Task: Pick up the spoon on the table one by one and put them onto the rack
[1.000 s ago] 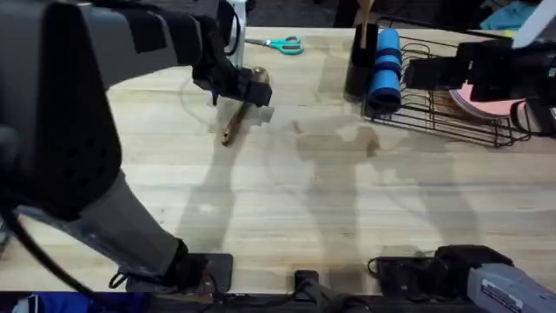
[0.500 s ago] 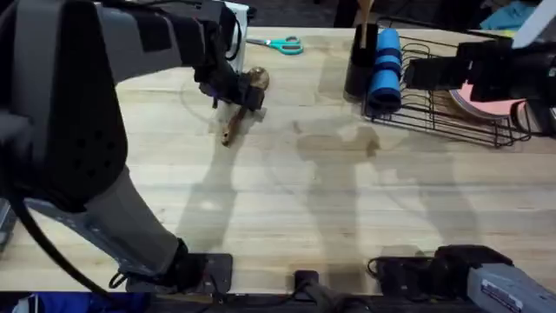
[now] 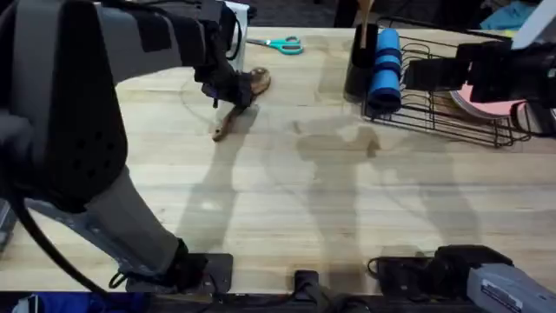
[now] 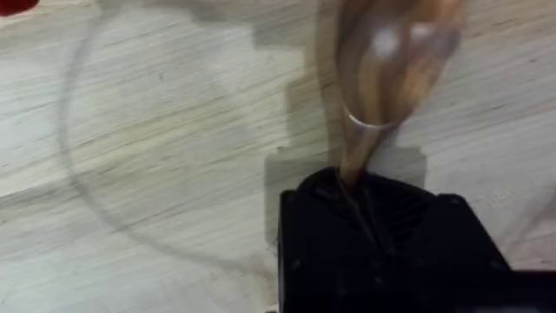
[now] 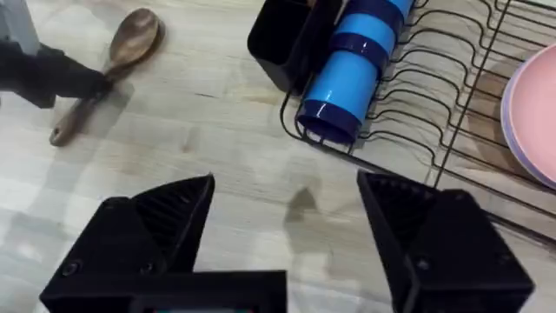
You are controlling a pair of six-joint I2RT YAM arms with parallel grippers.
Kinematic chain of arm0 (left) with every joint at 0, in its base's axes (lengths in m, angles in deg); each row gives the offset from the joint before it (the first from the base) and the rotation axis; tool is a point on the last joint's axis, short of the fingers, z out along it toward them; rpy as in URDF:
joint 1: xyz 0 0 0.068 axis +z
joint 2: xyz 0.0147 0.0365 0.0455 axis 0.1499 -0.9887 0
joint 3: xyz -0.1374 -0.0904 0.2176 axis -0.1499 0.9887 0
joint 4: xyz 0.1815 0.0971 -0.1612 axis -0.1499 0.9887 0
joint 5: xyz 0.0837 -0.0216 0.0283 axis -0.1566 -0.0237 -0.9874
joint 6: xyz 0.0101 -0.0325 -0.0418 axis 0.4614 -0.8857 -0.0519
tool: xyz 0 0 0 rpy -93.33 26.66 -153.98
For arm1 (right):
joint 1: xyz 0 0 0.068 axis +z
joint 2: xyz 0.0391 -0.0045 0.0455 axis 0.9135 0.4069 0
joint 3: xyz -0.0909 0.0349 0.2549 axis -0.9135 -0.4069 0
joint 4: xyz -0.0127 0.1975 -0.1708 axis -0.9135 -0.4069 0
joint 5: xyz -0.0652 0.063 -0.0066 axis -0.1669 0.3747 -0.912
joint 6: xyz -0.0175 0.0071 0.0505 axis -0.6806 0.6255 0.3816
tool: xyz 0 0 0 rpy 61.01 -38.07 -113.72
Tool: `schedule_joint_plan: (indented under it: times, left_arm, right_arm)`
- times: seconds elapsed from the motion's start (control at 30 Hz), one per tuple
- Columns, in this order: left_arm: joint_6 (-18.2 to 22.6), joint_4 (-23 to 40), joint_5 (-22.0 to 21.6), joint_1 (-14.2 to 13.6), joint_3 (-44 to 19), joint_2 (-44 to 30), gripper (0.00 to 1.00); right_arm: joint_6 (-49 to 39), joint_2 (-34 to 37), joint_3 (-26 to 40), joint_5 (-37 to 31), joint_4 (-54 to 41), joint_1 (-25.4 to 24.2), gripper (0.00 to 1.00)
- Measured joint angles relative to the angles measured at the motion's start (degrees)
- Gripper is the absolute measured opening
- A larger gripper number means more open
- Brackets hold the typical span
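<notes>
The left gripper [image 3: 233, 92] pinches the spoon [image 3: 252, 84] just below the bowl over the table [image 3: 287, 200]. The right gripper [image 5: 282, 217] hangs spread wide, empty, near the rack [image 3: 452, 113].

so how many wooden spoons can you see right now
1 for sure: the spoon lies on the table at its far left, its handle clamped in the left pincer. Something brown sticks up from the rack's black cup; it may be another.
</notes>
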Motion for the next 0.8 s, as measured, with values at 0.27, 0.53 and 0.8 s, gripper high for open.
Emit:
schedule_joint_plan:
  times: [0.27, 0.53, 0.8]
  left_arm:
    - [0.02, -0.26, 0.27, 0.0, -0.04, 0.0, 0.046]
    - [-0.03, 0.38, 3.82, -0.73, -2.05, 0.0, 0.041]
    - [-0.04, 0.49, 4.67, -3.92, -9.07, 0.0, 0.041]
  right_arm:
    - [-0.02, 0.0, 0.0, 0.0, 0.0, -0.01, 0.992]
    - [-0.01, 0.01, 0.0, 0.01, 0.0, 0.01, 0.992]
    - [0.01, 0.01, 0.0, 0.0, 0.0, 0.01, 0.992]
